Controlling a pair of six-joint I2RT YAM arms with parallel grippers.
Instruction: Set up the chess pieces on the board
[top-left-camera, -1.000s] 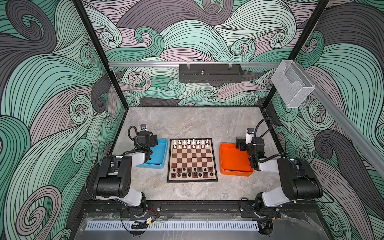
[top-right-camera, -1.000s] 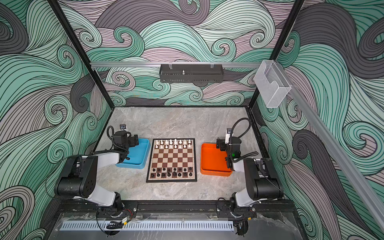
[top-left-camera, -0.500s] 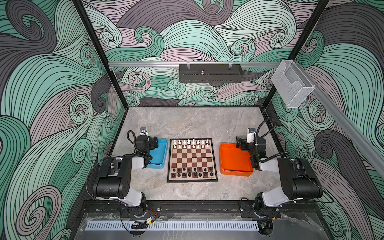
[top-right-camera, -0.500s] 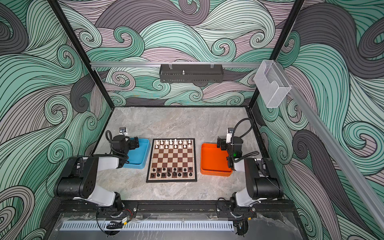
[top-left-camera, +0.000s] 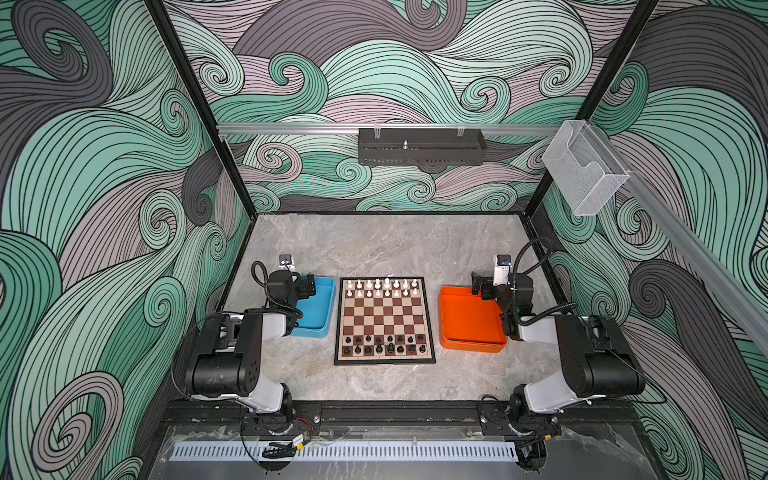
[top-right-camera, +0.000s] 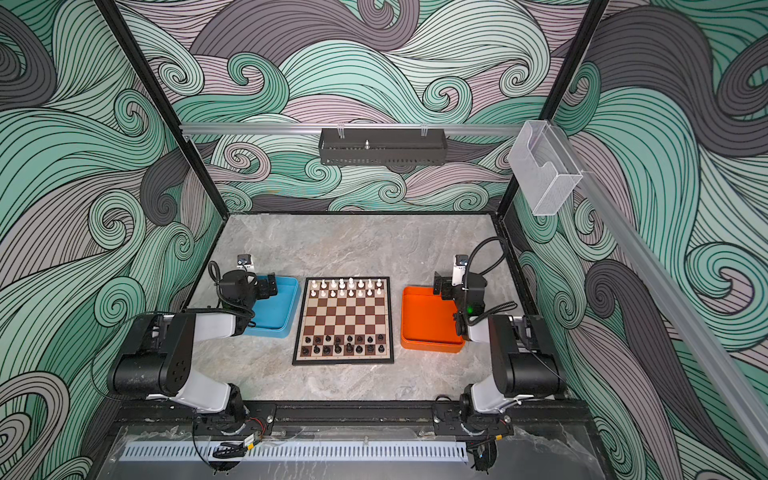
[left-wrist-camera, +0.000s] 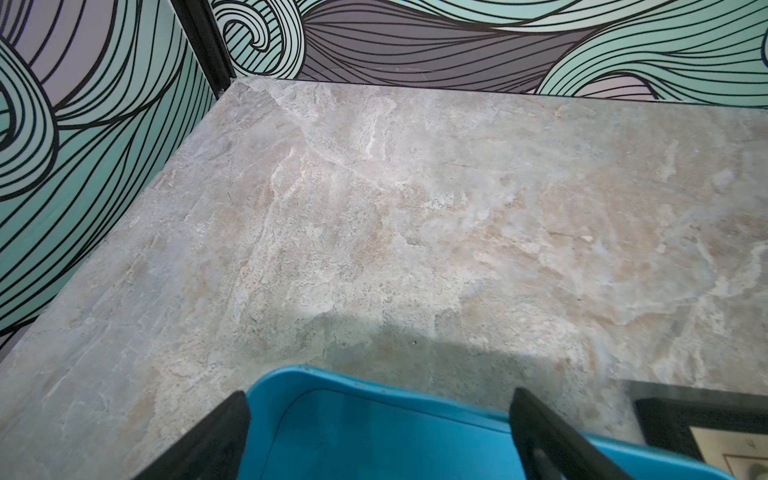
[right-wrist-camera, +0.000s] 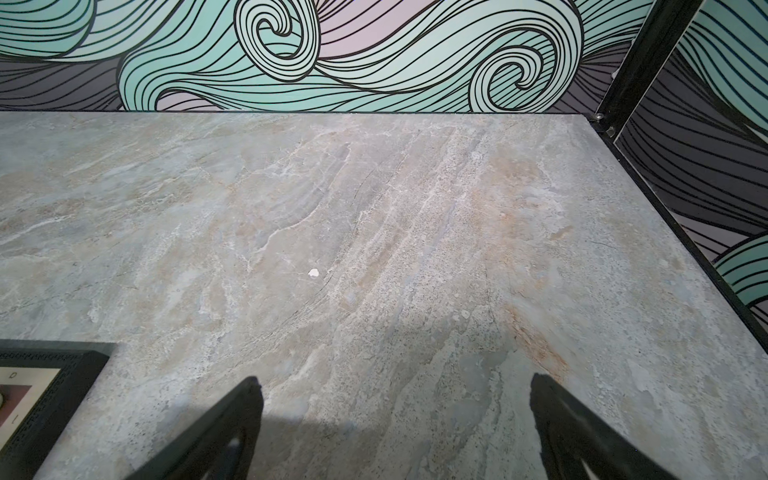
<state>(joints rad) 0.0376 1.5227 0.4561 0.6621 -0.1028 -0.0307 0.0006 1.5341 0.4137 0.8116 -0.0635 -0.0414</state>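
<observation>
The board (top-left-camera: 384, 318) lies flat mid-table in both top views. White chess pieces (top-left-camera: 382, 288) fill its two far rows and black chess pieces (top-left-camera: 384, 345) its two near rows. My left gripper (top-left-camera: 309, 286) hovers open over the far end of the blue tray, left of the board; in the left wrist view the left gripper (left-wrist-camera: 379, 399) has nothing between its fingers. My right gripper (top-left-camera: 478, 286) is open at the far end of the orange tray; in the right wrist view the right gripper (right-wrist-camera: 397, 381) frames bare tabletop. A board corner (right-wrist-camera: 50, 374) shows there.
A blue tray (top-left-camera: 320, 309) sits left of the board and an orange tray (top-left-camera: 465, 322) right of it; no pieces show in either. Patterned walls close in the left, right and far sides. A white wire-mesh box (top-left-camera: 586, 166) hangs high on the right.
The left gripper is still over the blue tray's far end. The right arm and the pieces look unchanged.
</observation>
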